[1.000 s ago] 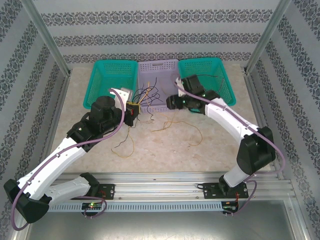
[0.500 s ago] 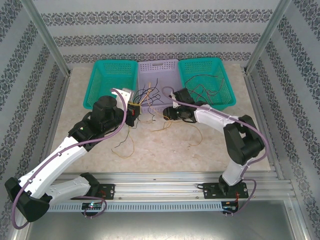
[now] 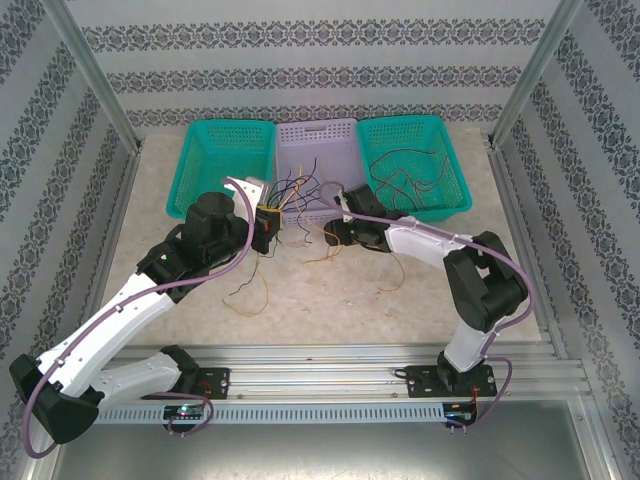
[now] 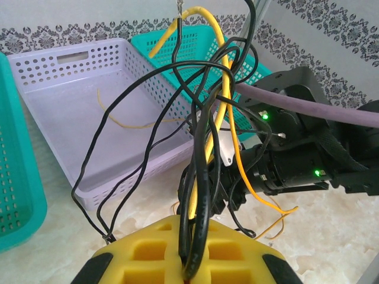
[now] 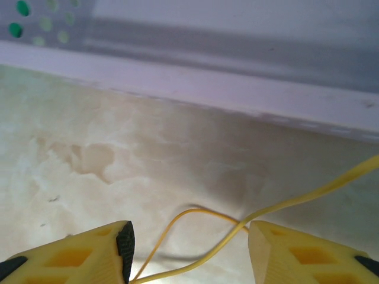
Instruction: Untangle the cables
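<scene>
Marbled bench (image 5: 89, 160) lies just under the spread right end effector (image 5: 189, 236); one yellow cable (image 5: 308, 192) runs crosswise between its fingers (image 5: 296, 254) (the left end effector (image 4: 190, 263) pinches the cable bunch (image 4: 204, 148)).

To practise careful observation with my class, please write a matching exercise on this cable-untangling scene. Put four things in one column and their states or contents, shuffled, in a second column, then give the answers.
Column 1
1. left gripper
2. right gripper
3. lilac basket
4. right-hand teal basket

Column 2
A. holds loose dark cables
B. shut on a bunch of black and yellow cables
C. has one yellow strand lying on its floor
D. open above a yellow wire lying on the table

Pairs: 1-B, 2-D, 3-C, 4-A
</scene>
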Motion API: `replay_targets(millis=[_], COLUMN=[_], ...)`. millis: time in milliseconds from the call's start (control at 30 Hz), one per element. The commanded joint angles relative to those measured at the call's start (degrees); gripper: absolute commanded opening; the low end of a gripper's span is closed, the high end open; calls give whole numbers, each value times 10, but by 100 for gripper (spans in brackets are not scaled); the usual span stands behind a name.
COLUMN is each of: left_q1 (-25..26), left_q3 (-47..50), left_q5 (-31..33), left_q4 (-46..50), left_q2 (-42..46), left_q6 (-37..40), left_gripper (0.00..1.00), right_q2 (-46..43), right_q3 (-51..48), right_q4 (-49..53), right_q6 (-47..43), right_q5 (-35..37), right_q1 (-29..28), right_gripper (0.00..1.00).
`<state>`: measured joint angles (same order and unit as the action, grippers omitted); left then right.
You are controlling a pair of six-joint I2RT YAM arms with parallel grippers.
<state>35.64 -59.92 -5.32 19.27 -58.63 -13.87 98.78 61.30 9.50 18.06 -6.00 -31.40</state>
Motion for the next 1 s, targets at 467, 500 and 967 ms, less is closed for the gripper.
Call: replay_targets(millis=[467, 500, 967], left_q1=[7, 7, 7], left_q3=[-15, -15, -15], left_q5=[13, 13, 14], left_q4=[5, 5, 5], left_q2=[4, 4, 6], left_q6=[13, 13, 15], left_gripper=[0, 0, 0], right_q2=[-9, -6, 82], right_q3=[-19, -17, 23], right_q4=[-5, -4, -48], right_q6=[-35, -39, -33], right_q5=[51, 55, 76], right_q1=[13, 13, 23], right_gripper=[54, 54, 52])
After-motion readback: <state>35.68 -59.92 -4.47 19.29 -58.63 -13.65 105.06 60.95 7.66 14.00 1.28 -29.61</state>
